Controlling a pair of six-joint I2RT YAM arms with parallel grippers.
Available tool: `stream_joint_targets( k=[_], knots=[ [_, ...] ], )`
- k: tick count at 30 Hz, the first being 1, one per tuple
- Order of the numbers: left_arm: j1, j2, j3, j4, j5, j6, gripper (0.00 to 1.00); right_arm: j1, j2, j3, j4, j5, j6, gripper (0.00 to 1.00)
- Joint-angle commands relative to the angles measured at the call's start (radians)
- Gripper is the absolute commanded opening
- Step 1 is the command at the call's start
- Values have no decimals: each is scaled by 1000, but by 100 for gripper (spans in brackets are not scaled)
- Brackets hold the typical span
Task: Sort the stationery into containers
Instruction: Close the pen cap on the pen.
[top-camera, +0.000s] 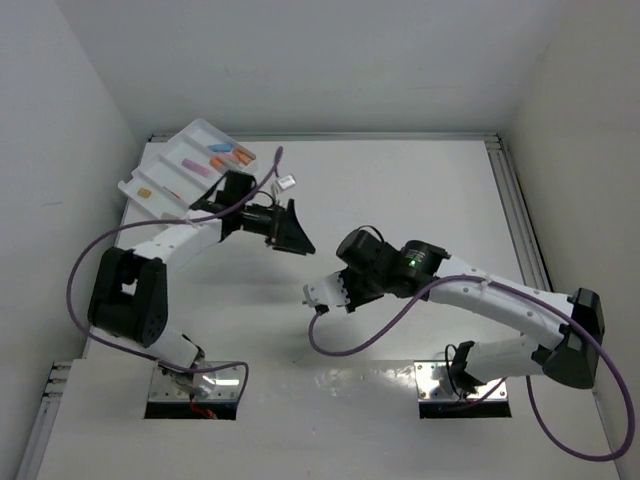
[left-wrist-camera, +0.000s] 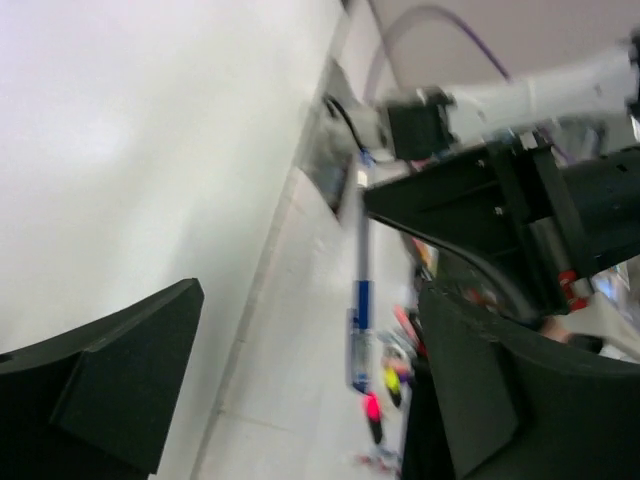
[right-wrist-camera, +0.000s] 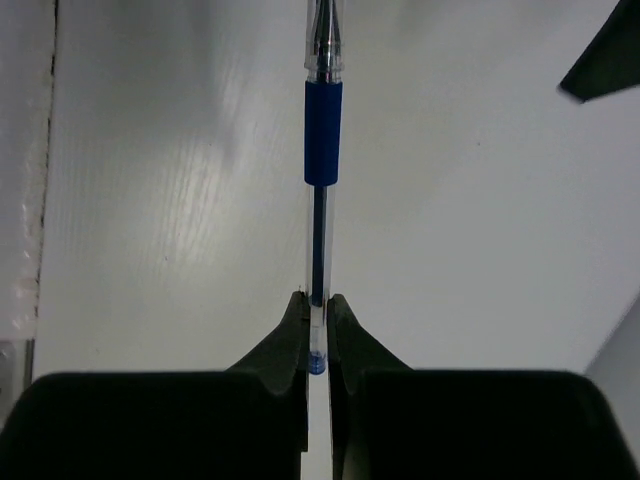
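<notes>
My right gripper is shut on the rear end of a thin blue pen, which points straight out from the fingertips above the white table. In the top view this gripper is at mid-table. My left gripper is open and empty, a little left of it, with its jaws wide apart. Its blurred view shows the blue pen and, past it, a pink marker and a yellow one. The white divided tray stands at the far left corner with orange, pink and beige items in it.
White walls close in the table on the left, back and right. A metal rail runs along the right edge. Purple cables loop from both arms. A small white wrist camera sits at the end of the left arm's cable near the tray.
</notes>
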Motion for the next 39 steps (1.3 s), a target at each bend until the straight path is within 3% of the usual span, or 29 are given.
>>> stream_joint_targets(
  k=[1,6,10,12,13,20,23,28,39],
  knots=[
    [138,-134,17,19,-146,36,100,-100,-64,6,109,-163,135,0],
    [346,-277,75,87,-326,8,100,-261,-156,-10,293,-380,414,0],
    [401,-271,100,169,-138,-61,100,-346,-173,13,415,-492,696,0],
    [395,-273,69,267,-31,-157,96,-371,-173,38,471,-526,777,0],
    [372,-274,67,395,-21,-238,89,-377,-170,41,490,-571,857,0],
    [210,-388,100,565,-125,-297,68,-409,-158,45,616,-677,1123,0],
    [159,-411,90,623,-136,-323,61,-418,-141,47,642,-718,1175,0],
    [134,-454,32,791,-148,-431,60,-435,-123,45,679,-767,1241,0],
    [105,-431,17,794,-191,-474,64,-443,-109,58,706,-800,1289,0]
  ],
)
